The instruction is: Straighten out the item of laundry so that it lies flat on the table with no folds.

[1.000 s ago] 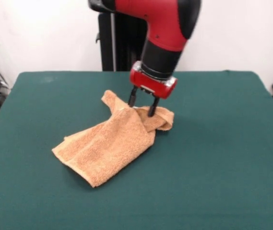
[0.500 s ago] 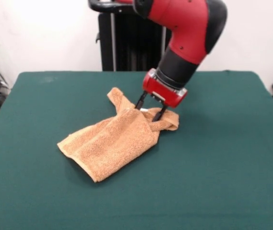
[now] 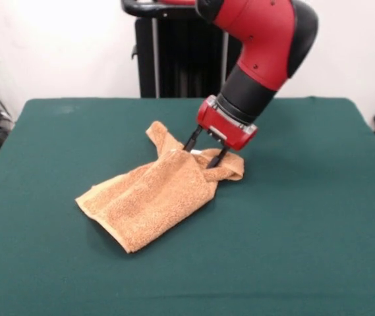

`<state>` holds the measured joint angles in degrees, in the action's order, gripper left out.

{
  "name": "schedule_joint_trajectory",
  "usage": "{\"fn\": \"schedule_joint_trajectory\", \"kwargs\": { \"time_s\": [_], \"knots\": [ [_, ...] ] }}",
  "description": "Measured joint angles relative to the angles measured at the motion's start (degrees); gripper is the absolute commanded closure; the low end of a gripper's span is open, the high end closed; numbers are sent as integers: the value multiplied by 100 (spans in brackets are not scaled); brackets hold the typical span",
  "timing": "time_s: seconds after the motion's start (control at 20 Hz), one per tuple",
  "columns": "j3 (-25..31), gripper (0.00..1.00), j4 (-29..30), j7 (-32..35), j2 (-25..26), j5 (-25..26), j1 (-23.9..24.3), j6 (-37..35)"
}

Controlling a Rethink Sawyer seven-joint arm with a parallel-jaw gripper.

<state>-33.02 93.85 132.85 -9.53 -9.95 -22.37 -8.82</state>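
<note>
Towel point(image 3: 151, 197) has slid slightly back left across the table point(image 3: 306, 230) as the gripper point(image 3: 201, 154), fingers spread wide at its bunched top edge, drags it, folds remaining.

No text, label, brand, number or sign can be read anywhere; the red arm's casing shows no legible marking. The towel point(image 3: 154, 197) bears no lettering that can be made out; the green worktop point(image 3: 306, 217) is unmarked.

even, bright indoor light, soft faint shadows, slightly soft focus, washed-out white wall point(image 3: 55, 46)
</note>
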Motion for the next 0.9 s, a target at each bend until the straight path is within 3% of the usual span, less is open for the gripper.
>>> {"fn": "schedule_joint_trajectory", "kwargs": {
  "time_s": [0.5,0.8,0.9],
  "knots": [
    [38,0,3,0,-19,-1,92,61],
    [572,0,25,-1,-402,197,788,-102],
    [963,0,32,-1,-649,469,1257,-251]
  ]
}}
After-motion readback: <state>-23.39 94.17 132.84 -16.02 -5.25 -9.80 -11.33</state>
